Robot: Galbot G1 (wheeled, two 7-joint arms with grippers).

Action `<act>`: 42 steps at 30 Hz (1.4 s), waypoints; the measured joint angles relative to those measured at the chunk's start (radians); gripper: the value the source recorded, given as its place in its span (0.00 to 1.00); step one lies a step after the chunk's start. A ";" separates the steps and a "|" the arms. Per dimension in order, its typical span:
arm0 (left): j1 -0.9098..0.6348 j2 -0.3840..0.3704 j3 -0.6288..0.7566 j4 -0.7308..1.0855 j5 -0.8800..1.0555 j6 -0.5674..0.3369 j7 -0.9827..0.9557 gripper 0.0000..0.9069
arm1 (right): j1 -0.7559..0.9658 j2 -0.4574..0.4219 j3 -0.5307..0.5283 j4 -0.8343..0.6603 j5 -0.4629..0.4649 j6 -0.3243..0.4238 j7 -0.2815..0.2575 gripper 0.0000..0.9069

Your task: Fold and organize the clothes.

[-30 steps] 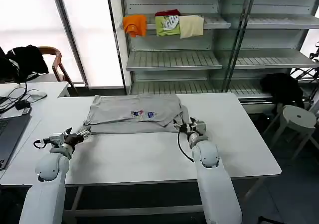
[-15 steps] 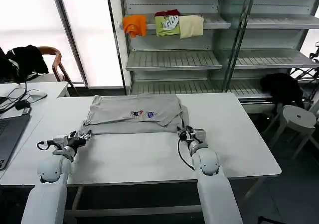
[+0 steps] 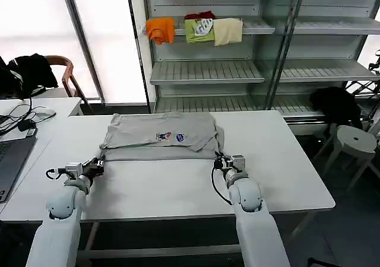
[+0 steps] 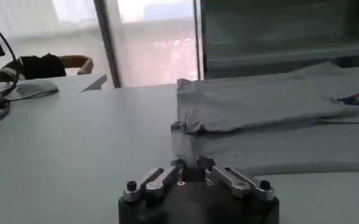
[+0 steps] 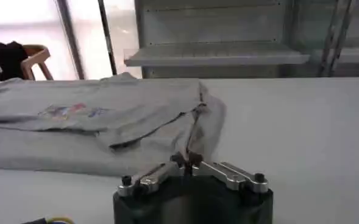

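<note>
A light grey shirt (image 3: 160, 136) with a small multicoloured chest print lies partly folded at the middle of the white table (image 3: 178, 190). My left gripper (image 3: 98, 163) is at the shirt's near left corner, shut on the fabric; the left wrist view shows the cloth (image 4: 270, 115) pinched at the left gripper (image 4: 190, 163). At the near right corner my right gripper (image 3: 218, 159) is likewise shut on the hem. In the right wrist view a bunched fold of the shirt (image 5: 94, 115) runs into the right gripper (image 5: 186, 161).
Behind the table, a metal shelf unit (image 3: 208, 71) holds orange (image 3: 160, 29), green (image 3: 199, 29) and cream (image 3: 228, 31) cloths. A laptop (image 3: 12, 160) and cables lie at the left. A chair with a black garment (image 3: 29, 71) stands far left, a stool (image 3: 355, 141) at right.
Both grippers have moved slightly lower and closed on the shirt's corners. The shirt's front edge has come slightly nearer and lies flatter.
</note>
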 measured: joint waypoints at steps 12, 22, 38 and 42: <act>0.104 0.038 -0.037 -0.124 -0.034 0.032 0.008 0.00 | -0.140 -0.028 -0.032 0.183 0.041 -0.005 0.012 0.00; 0.286 0.055 -0.105 -0.310 -0.093 0.067 0.009 0.00 | -0.294 -0.060 -0.030 0.360 0.036 -0.005 0.002 0.00; 0.570 0.015 -0.220 -0.536 -0.150 0.075 -0.006 0.00 | -0.487 -0.105 -0.039 0.540 -0.022 -0.005 -0.049 0.00; 0.602 0.006 -0.231 -0.568 -0.156 0.077 -0.009 0.78 | -0.517 -0.102 -0.039 0.558 -0.049 -0.004 -0.057 1.00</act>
